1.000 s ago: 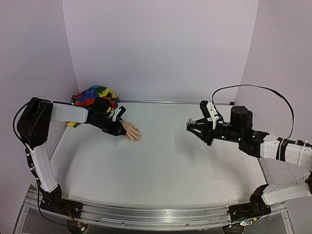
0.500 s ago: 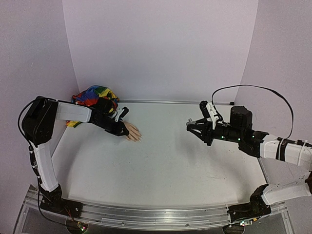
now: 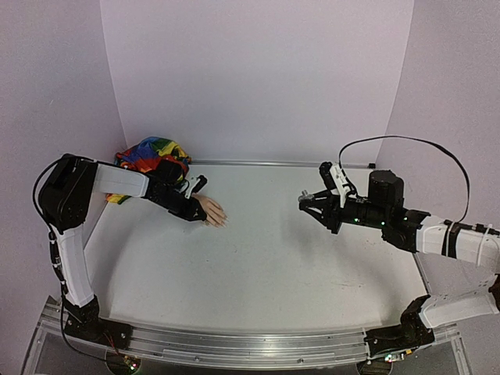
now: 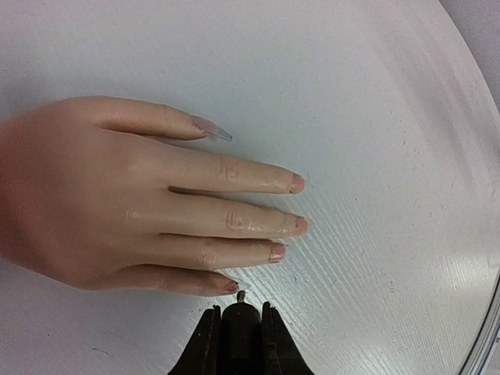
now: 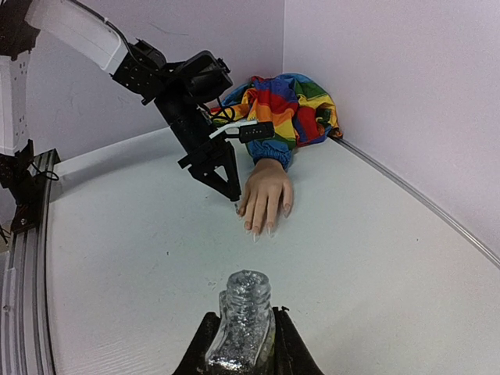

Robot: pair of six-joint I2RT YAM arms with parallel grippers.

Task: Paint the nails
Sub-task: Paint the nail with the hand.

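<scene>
Now, fake hand (image 4: 117, 203) flat on the bench (image 3: 273, 258) far left, nails (image 4: 297, 184) facing centre, left tool (image 4: 240, 308) clamped on a brush (image 4: 241, 332) beside an outer fingertip, right tool (image 5: 242, 340) gripping an open glittery bottle (image 5: 246, 308)

There are two robot arms, the left arm (image 3: 117, 181) and the right arm (image 3: 457, 241), on one white table (image 3: 258, 273). There are two grippers, the left gripper (image 5: 232, 190) and the right gripper (image 3: 308, 201). Far left lie one fake hand (image 4: 117, 203) with five nails (image 4: 297, 183) and one rainbow sleeve (image 3: 148, 152). On the right is one glittery bottle (image 5: 246, 312).
</scene>
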